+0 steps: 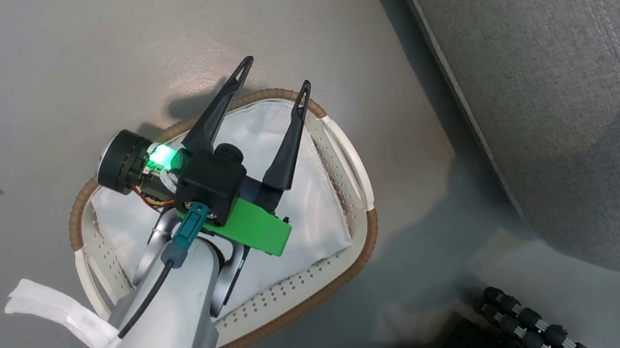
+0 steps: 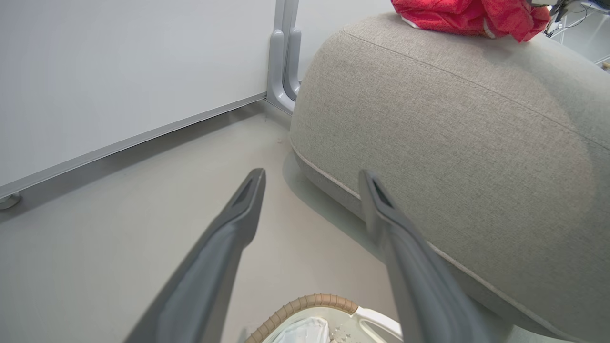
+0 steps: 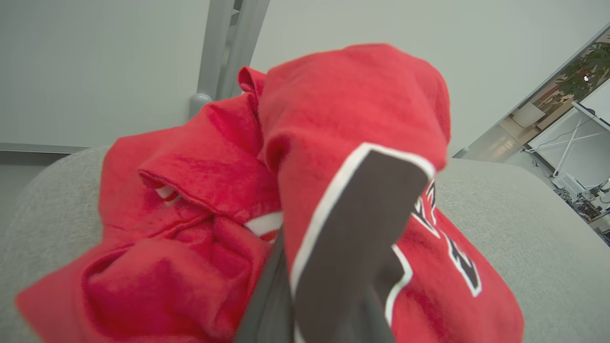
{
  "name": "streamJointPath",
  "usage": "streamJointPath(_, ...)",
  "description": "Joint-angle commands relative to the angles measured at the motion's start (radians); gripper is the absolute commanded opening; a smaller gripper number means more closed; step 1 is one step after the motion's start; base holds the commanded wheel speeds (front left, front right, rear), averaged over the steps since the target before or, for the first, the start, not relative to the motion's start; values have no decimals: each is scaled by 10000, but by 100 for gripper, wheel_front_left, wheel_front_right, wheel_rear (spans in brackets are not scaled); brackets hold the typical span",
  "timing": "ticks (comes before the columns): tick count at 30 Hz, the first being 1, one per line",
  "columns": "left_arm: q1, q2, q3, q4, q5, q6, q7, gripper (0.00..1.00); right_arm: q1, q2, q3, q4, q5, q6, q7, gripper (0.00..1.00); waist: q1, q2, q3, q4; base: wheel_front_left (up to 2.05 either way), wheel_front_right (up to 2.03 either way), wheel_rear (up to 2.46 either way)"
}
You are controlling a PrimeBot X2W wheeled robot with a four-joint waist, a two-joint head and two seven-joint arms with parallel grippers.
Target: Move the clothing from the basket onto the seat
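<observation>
The clothing (image 3: 190, 190) lies heaped on the seat (image 1: 573, 92), which stands at 3 o'clock from the basket (image 1: 344, 149); inside the basket there is just the white liner (image 1: 320, 197). The red knit looks light, limp and a bit slippery, so it should drape and drag rather than hold its shape. A bunched fold or a trimmed hem seems the best place to pinch. The right hand (image 3: 319, 200) is closed, and a peak of jersey hangs over it, apparently pinched. The left hand (image 1: 276, 72) hovers over the basket, spread wide and empty. Black, white-edged numerals show at 4 o'clock on the heap, too folded to read, and no brand is legible.
</observation>
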Motion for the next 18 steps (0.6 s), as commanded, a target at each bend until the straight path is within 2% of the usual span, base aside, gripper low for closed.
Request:
streamJointPath(1,-63,-52,63,28,12,23,7,100,237,81,-28,-92,3,-14,-44,24,-2,-1,-41,34,0,0,0)
streamJointPath(2,-29,-72,83,45,1,23,7,100,340,142,-25,-178,62,-14,-44,33,-2,-1,-83,28,0,0,0)
streamJointPath(3,4,-82,103,60,18,30,7,100,489,186,12,-359,77,-14,-44,61,-2,-1,-135,20,0,0,0)
streamJointPath(4,36,-94,126,68,30,29,7,100,660,237,86,-537,60,-14,-43,100,-2,-1,-201,6,0,0,0)
streamJointPath(12,422,-271,453,-26,-66,30,7,100,2013,508,560,-1833,305,-14,-44,100,-2,-1,-1118,-110,0,0,0)
streamJointPath(18,877,-537,780,69,-238,14,7,100,3131,576,768,-2535,457,-14,-44,100,-2,-1,-2169,77,0,0,0)
